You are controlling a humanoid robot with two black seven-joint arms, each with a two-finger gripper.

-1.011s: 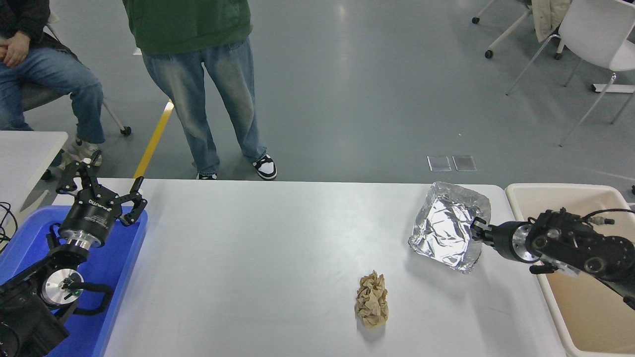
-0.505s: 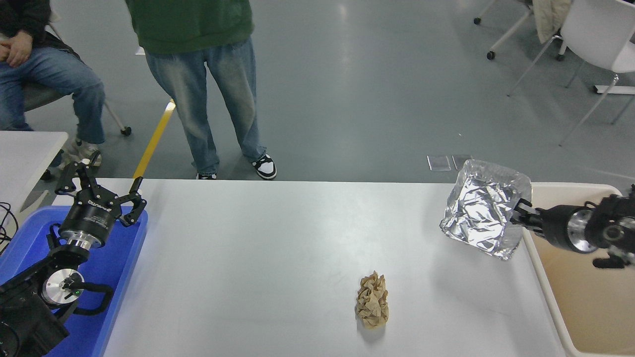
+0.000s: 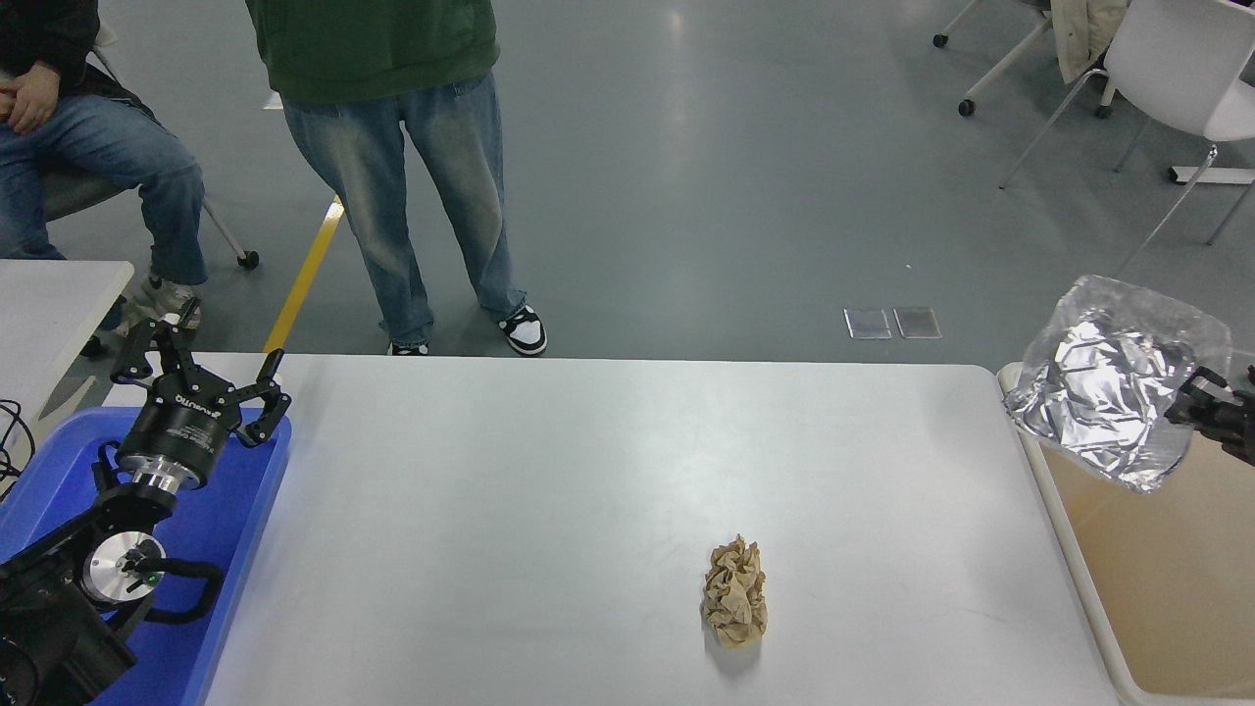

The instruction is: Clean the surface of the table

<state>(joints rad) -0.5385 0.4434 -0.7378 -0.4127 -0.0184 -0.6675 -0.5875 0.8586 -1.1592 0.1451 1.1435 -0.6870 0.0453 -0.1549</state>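
- Since a second ago the foil tray (image 3: 1118,392) has gone from low over the desk surface (image 3: 608,510), at its right end, up and rightward; it is now clear of the desk and hangs over the beige bin (image 3: 1157,579).
- The right end effector (image 3: 1211,407) has withdrawn with it to the right edge of view, where only its tip shows, pinched on the tray's right rim.
- The desk surface lies wholly to the left of that end effector and below it: wide, matte white, stiff. It is nothing to grasp, only to be cleared.
- A crumpled brown paper ball (image 3: 735,593) remains on it, well to the left of the right end effector and nearer the robot; it has not shifted.
- That ball looks light, soft and crushable, so I judge a closing pinch from above across its narrow middle would hold it.
- The foil is thin, light and easily dented; a rim grip may let it sag or swing.
- The left end effector (image 3: 201,387) is parked, fingers spread wide, over the blue tray (image 3: 245,549).
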